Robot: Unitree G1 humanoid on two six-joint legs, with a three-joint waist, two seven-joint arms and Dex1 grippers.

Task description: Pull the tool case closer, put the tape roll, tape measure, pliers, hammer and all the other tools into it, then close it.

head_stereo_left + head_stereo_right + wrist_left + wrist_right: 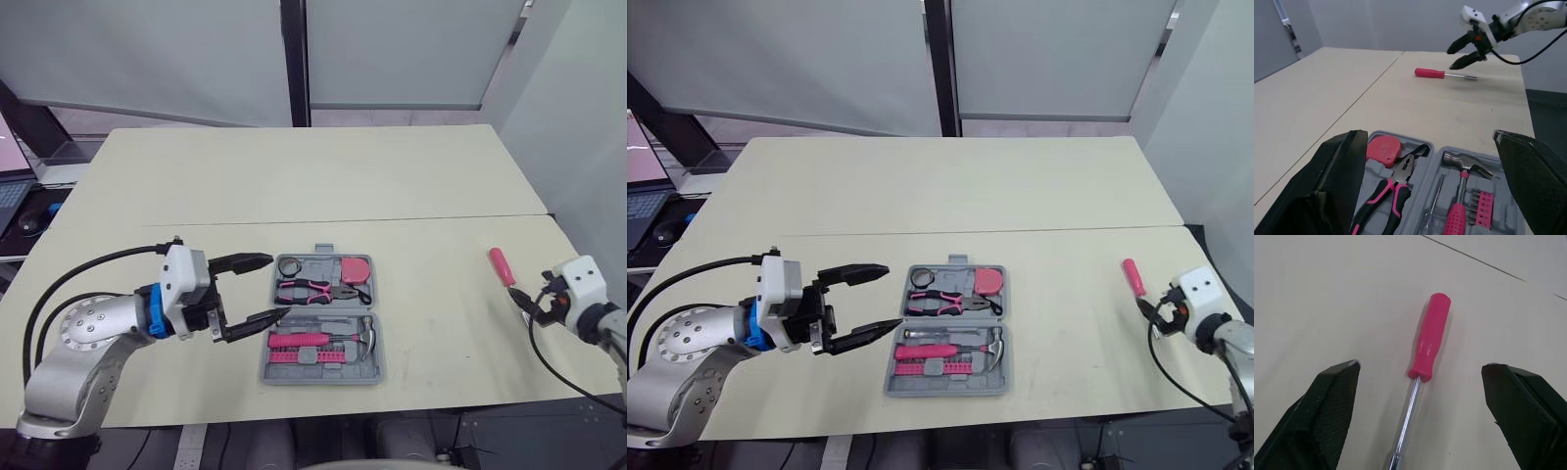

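Your left gripper [893, 294] hangs spread wide at the left edge of the open grey tool case [321, 375], grasping nothing. Its 2 black fingertips reach the case's left rim, but they hover well above it.

The case lies flat on the cream table [294, 186], near the front edge and roughly midway between your 2 arms. In its far section sit:
- the black tape roll [283, 264] at the left corner
- the pink tape measure [356, 267] at the right corner
- the pliers [313, 289] with pink-and-black handles, just in front of both

In the near section, the hammer [328, 340] lies with its pink handle to the left and its steel head to the right. A pink bit set [309, 357] sits along the front beside it.

1 tool is outside the case. A pink-handled screwdriver [1430, 340] lies on the bare table well to the right of the case.

Your right gripper [1451, 58] is at the shaft end of that screwdriver, released. In the right wrist view its 2 fingers stand wide apart on either side of the steel shaft, touching neither the shaft nor the handle. The handle points away from the gripper.
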